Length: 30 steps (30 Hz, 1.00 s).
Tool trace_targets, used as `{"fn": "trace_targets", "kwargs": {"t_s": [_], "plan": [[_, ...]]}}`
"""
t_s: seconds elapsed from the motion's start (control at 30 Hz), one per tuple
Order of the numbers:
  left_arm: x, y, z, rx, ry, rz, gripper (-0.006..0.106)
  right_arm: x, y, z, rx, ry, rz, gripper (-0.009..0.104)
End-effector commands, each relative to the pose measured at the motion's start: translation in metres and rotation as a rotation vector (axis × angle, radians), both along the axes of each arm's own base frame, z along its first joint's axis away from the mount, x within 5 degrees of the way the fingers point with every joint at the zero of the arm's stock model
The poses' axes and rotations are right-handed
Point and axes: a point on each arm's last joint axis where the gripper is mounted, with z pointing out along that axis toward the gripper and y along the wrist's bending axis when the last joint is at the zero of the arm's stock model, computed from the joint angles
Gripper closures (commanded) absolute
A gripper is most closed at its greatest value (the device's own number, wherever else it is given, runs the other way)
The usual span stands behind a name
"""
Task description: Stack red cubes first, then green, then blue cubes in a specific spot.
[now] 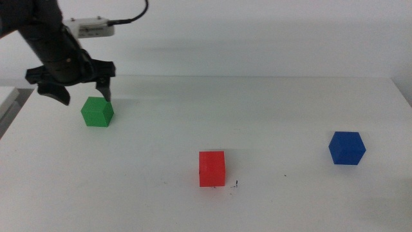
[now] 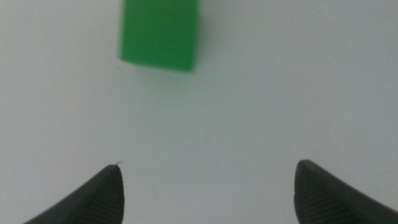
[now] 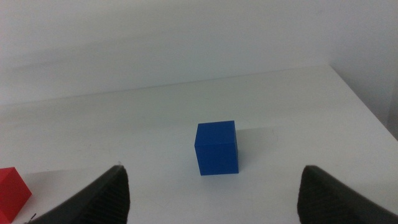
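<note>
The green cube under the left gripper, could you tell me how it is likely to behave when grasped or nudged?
The green cube looks solid with flat faces, so it should stay stiff and probably slide, not roll, if nudged. Its matte sides likely give the open left gripper fair grip. It sits flat on the table, so tipping seems unlikely.

The left gripper (image 1: 82, 93) hangs low at the table's far left, jaws spread wide. The right gripper (image 3: 211, 186) waits, jaws apart.

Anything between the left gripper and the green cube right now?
Nothing: in the left wrist view only bare white table separates the open left gripper from the green cube.
</note>
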Motion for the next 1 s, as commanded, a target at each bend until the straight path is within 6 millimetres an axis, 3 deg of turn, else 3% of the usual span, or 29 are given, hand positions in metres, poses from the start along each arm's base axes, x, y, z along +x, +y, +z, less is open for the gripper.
{"fn": "trace_targets", "kwargs": {"t_s": [0.0,0.13,0.37,0.63,0.77,0.87,0.97], "plan": [[0.009,0.013,-0.004,0.008,-0.05,0.006,0.007,0.0,0.0,-0.001,-0.013,-0.008,-0.004,0.007],[0.025,0.029,-0.022,0.013,-0.084,-0.01,0.007,0.0,0.0,-0.001,-0.013,-0.008,-0.004,0.007],[0.057,0.03,-0.064,0.04,-0.063,-0.075,0.007,0.0,0.0,-0.001,-0.013,-0.008,-0.004,0.007],[0.079,0.032,-0.112,0.056,-0.088,-0.106,0.01,0.0,0.0,-0.001,-0.013,-0.008,-0.004,0.007],[0.08,0.03,-0.116,0.033,-0.081,-0.095,0.037,0.0,0.0,-0.001,-0.013,-0.008,-0.004,0.007],[0.072,0.027,-0.101,-0.022,-0.044,-0.039,0.065,0.0,0.0,-0.001,-0.013,-0.008,-0.004,0.007],[0.052,0.007,-0.076,-0.058,-0.017,0.036,0.089,0.0,0.0,-0.001,-0.013,-0.008,-0.004,0.007]]}}
